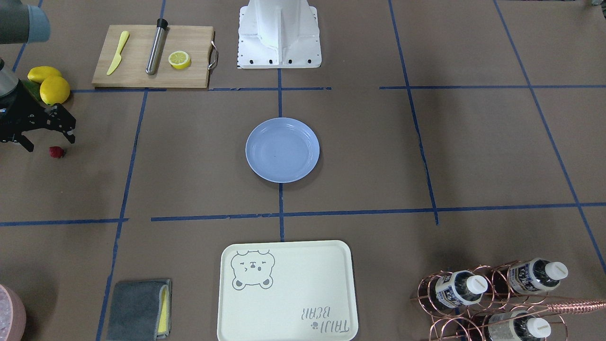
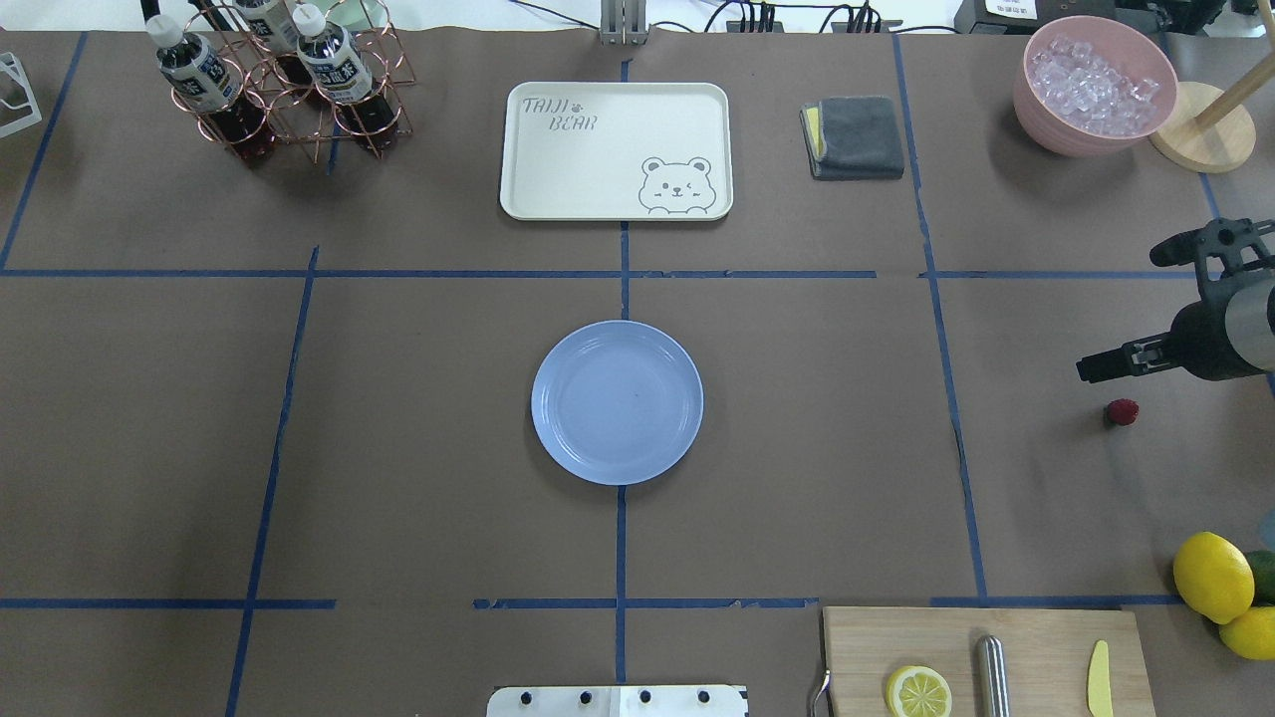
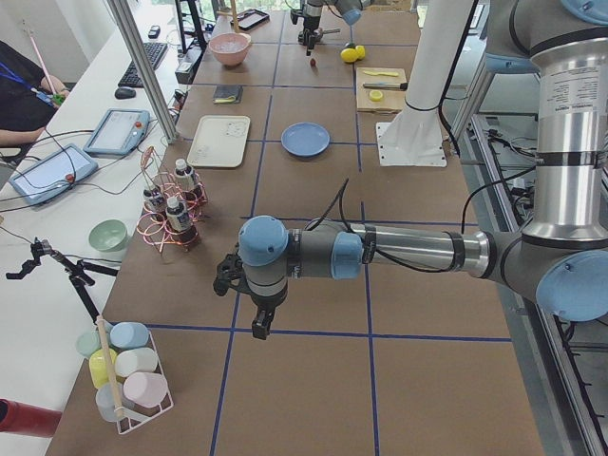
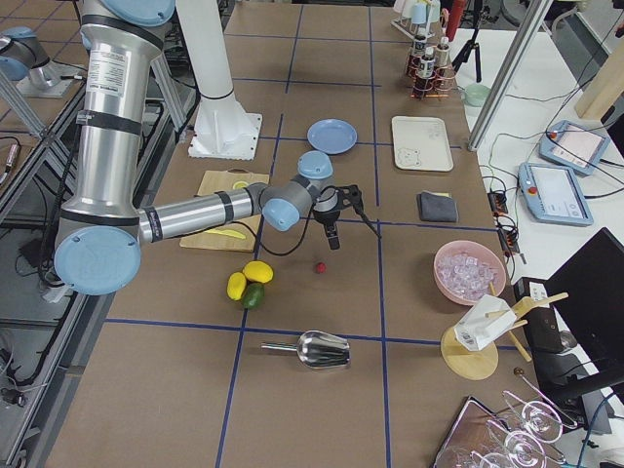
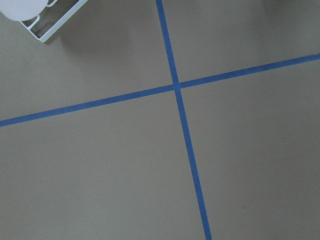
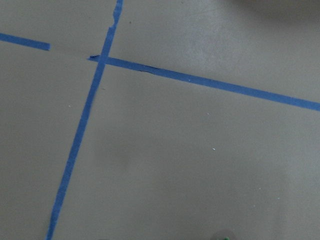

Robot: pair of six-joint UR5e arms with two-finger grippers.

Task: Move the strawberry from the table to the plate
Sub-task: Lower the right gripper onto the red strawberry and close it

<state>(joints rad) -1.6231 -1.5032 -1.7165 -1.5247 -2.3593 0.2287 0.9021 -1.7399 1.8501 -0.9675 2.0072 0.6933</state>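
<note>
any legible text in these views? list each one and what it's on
"TAIJI BEAR": printed on the cream tray.
Bottle labels: there is print, but it is too blurred to read.
Lettering on the left arm's upright link: too small to read.
Nothing else is legible.

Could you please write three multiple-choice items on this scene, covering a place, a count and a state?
1. Where is the strawberry? A on the plate; B on the table; C on the cutting board.
2. How many bottles sit in the copper rack? A two; B three; C five.
3. The right gripper is: A open; B shut on the strawberry; C shut on a lemon.
Answers: 1 B, it lies on brown paper, the plate bare; 2 B, three white caps show; 3 A, fingers apart, nothing between.
</note>
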